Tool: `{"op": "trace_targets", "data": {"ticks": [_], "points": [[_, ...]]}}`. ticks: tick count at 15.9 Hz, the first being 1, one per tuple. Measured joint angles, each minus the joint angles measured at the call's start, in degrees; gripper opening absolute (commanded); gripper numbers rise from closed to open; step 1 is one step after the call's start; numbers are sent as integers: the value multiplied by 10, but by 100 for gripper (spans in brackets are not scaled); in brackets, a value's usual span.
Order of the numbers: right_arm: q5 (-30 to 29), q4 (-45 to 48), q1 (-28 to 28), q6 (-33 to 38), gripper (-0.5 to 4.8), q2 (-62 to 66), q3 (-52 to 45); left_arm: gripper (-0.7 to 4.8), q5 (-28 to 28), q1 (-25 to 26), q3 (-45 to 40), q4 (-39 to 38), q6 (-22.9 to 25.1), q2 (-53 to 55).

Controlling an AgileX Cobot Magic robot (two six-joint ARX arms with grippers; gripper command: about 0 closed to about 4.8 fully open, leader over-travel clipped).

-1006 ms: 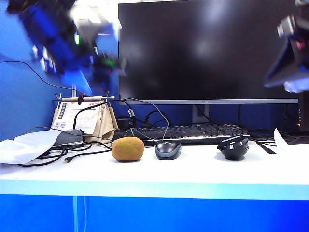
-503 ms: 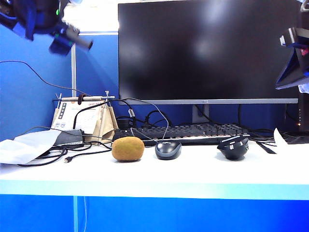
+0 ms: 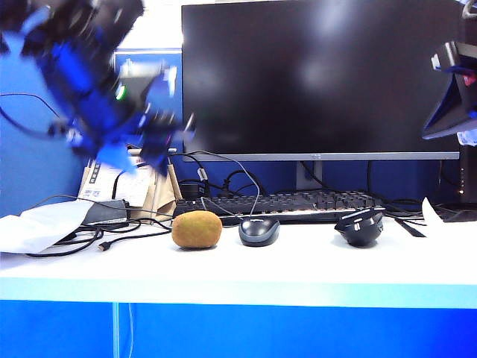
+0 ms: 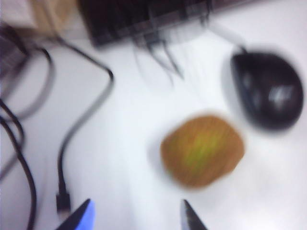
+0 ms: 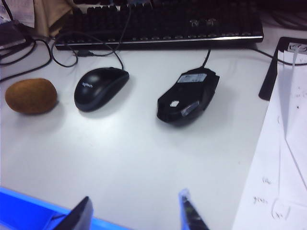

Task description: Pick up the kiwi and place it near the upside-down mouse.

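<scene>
The fuzzy golden-brown oval kiwi (image 3: 197, 229) lies untouched on the white desk (image 3: 298, 265), just beside the dark dome-up corded mouse (image 3: 259, 230); the glossy black upside-down mouse (image 3: 359, 227) sits well apart, further right. The approach is in hand: the left gripper (image 4: 135, 216) hovers above the kiwi, blurred, its tips seemingly spread and empty. The right gripper (image 5: 135, 211) hangs high at the right, fingers apart, holding nothing. Next, the left claw must descend around the fruit without nudging the corded mouse. Bare desk lies in front of both mice; the black keyboard (image 3: 283, 203) and cables (image 3: 82, 237) crowd the back.
</scene>
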Motion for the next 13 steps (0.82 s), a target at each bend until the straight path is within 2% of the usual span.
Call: {"op": "trace_targets", "data": {"ticks": [1,3,5,7,8,9,11,12,13], "points": [[0,-4,0,0,238,0,0,479,29,19,0,-28,7,6],[0,-5,0,0,238,0,0,479,52,35,33,-103,-2,5],[0,-5,0,0,238,1,0,479,90,41,123,-183,-14,5],[1,-5,0,0,238,1,0,421,153,40,240,-280,2,8],[1,-5,0,0,238,1,0,422,226,40,327,-353,49,22],[1,-5,0,0,238,1,0,422,260,40,405,-465,118,52],[1,-5,0,0,238,1,0,423,240,38,461,-626,222,101],[1,-5,0,0,238,1,0,423,217,39,449,-666,244,119],[0,-5,0,0,238,1,0,431,201,40,450,-670,270,128]]}}
